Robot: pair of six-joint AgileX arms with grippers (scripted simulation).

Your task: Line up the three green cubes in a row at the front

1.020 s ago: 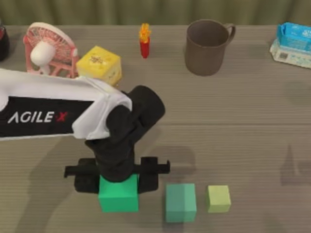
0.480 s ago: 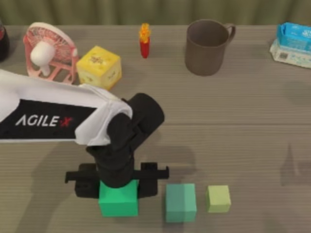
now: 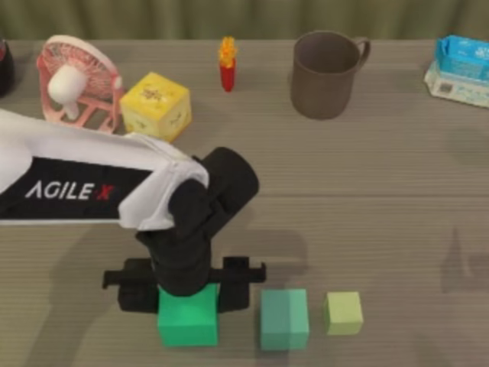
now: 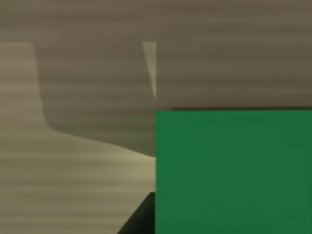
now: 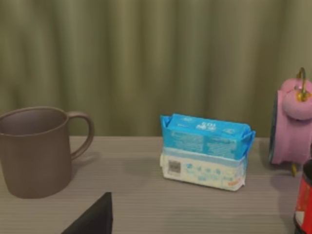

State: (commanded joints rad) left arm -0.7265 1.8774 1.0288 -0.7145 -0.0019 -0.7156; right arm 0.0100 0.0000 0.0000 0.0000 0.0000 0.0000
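Note:
Three green cubes lie in a row at the front in the top view. The larger bright green cube (image 3: 188, 321) is at the left, the teal-green cube (image 3: 284, 319) in the middle, the small pale yellow-green cube (image 3: 343, 313) at the right. My left gripper (image 3: 186, 292) hangs over the bright green cube, with a dark finger on each side of it. In the left wrist view that cube (image 4: 234, 170) fills about a quarter of the picture, with one finger (image 4: 141, 220) against its edge. The right gripper is out of the top view. One of its fingers (image 5: 95, 219) shows, set well out to the side.
At the back stand a pink fan (image 3: 75, 84), a yellow patterned cube (image 3: 156, 105), a small red and yellow object (image 3: 227, 65), a brown mug (image 3: 325, 73) and a blue tissue pack (image 3: 461, 70). The right wrist view also shows a pink clock (image 5: 292, 122).
My left gripper and the bright green cube have moved slightly toward the table's front edge. The other two cubes have not moved.

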